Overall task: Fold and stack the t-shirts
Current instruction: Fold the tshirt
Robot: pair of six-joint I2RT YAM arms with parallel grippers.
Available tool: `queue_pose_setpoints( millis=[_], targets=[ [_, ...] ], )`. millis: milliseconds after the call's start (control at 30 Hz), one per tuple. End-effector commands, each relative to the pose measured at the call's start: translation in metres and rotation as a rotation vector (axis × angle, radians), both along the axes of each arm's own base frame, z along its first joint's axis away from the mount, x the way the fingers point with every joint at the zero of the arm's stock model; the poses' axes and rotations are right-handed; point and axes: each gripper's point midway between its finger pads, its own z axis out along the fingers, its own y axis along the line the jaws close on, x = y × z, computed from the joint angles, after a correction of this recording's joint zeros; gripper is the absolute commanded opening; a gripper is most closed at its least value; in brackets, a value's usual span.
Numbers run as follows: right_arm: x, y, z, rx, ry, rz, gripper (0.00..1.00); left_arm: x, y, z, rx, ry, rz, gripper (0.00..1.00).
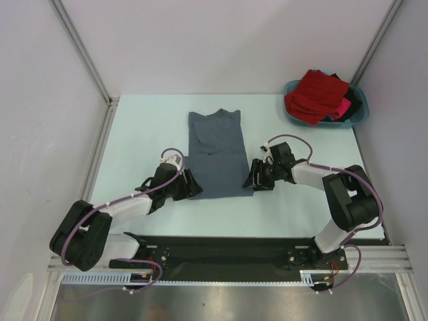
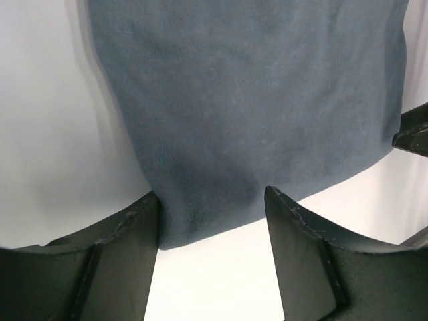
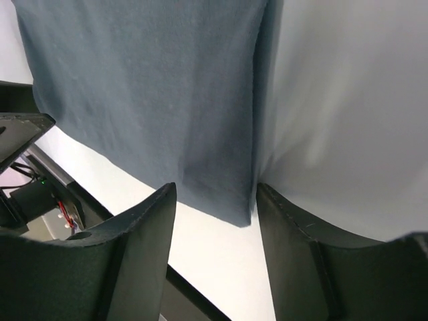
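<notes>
**Both grippers spread at the near corners of the grey shirt**

I am looking at the slate-grey t-shirt (image 1: 215,150), which is lying flat in the middle of the pale table (image 1: 147,134). It is showing as a long, narrow panel with its neck end pointing away from the arm bases and its straight hem nearest to them. The cloth is lying smooth, with a faint crease running across it about halfway along. The other t-shirts are sitting heaped in the teal basin (image 1: 294,87) at the far right corner, well apart from the grey one: a red one (image 1: 319,93) on top, with pink (image 1: 344,107) and dark (image 1: 354,100) cloth peeking out beside it.

The left gripper (image 1: 190,187) is sitting low at the hem's near left corner. In its wrist view I am seeing the fingers (image 2: 127,241) standing apart, with that corner lying between them; nothing is being pinched. The right gripper (image 1: 255,177) is sitting at the near right corner. Its fingers (image 3: 144,227) are standing apart too, with the corner tip lying in the gap and the shirt's side edge running up close to one finger.
</notes>
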Motion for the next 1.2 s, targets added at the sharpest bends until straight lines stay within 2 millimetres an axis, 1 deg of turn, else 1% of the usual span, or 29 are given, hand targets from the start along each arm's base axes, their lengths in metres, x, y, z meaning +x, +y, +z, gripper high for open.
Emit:
queue_pose_setpoints(
  millis=[0, 233, 333, 367, 433, 467, 533, 567, 633, 700, 800, 833, 867, 933, 967, 1067, 1100, 1167],
  targets=[
    [-0.005, 0.003, -0.011, 0.023, 0.042, -0.01, 0.56, -0.016, 0.003, -0.016, 0.008, 0.072, -0.006, 0.67],
    [-0.016, 0.008, -0.022, 0.035, 0.091, -0.012, 0.5, -0.031, 0.013, -0.024, 0.032, 0.105, 0.016, 0.63],
    [-0.024, 0.011, -0.026, 0.037, 0.113, -0.007, 0.45, -0.041, 0.017, -0.03, 0.033, 0.122, 0.021, 0.57],
    [-0.025, 0.013, -0.026, 0.04, 0.111, -0.001, 0.38, -0.041, 0.016, -0.028, 0.026, 0.112, 0.019, 0.49],
    [-0.03, 0.016, -0.026, 0.045, 0.119, 0.005, 0.27, -0.045, 0.016, -0.031, 0.026, 0.121, 0.016, 0.38],
    [-0.034, 0.017, -0.028, 0.048, 0.126, 0.009, 0.18, -0.047, 0.014, -0.031, 0.027, 0.123, 0.009, 0.25],
    [-0.04, 0.02, -0.026, 0.054, 0.128, 0.02, 0.11, -0.049, 0.013, -0.031, 0.027, 0.125, 0.006, 0.12],
    [-0.043, 0.021, -0.026, 0.053, 0.128, 0.023, 0.05, -0.05, 0.013, -0.032, 0.027, 0.129, 0.003, 0.01],
    [-0.046, 0.023, -0.021, 0.052, 0.113, 0.035, 0.0, -0.052, 0.01, -0.03, 0.027, 0.13, -0.01, 0.0],
    [-0.051, 0.021, -0.019, 0.028, 0.11, 0.036, 0.0, -0.058, 0.009, -0.03, 0.039, 0.146, -0.025, 0.0],
    [-0.057, 0.015, -0.007, -0.007, 0.078, 0.033, 0.0, -0.067, 0.009, -0.023, 0.054, 0.152, -0.041, 0.0],
    [-0.059, 0.014, -0.004, -0.016, 0.07, 0.032, 0.0, -0.067, 0.008, -0.015, 0.046, 0.134, -0.044, 0.0],
    [-0.061, 0.012, 0.005, -0.016, 0.05, 0.028, 0.0, -0.072, 0.011, -0.013, 0.057, 0.145, -0.046, 0.0],
    [-0.066, 0.009, 0.011, -0.021, 0.043, 0.026, 0.0, -0.076, 0.012, -0.004, 0.052, 0.134, -0.05, 0.01],
    [-0.07, 0.006, 0.02, -0.024, 0.024, 0.022, 0.0, -0.079, 0.014, 0.004, 0.047, 0.127, -0.049, 0.0],
    [-0.079, 0.0, 0.027, -0.049, 0.016, 0.016, 0.0, -0.085, 0.017, 0.019, 0.034, 0.112, -0.049, 0.0],
    [-0.079, -0.001, 0.034, -0.04, -0.007, 0.015, 0.0, -0.086, 0.018, 0.022, 0.034, 0.112, -0.047, 0.0],
    [-0.082, -0.002, 0.04, -0.043, -0.014, 0.018, 0.0, -0.088, 0.02, 0.032, 0.033, 0.105, -0.049, 0.0]
  ],
)
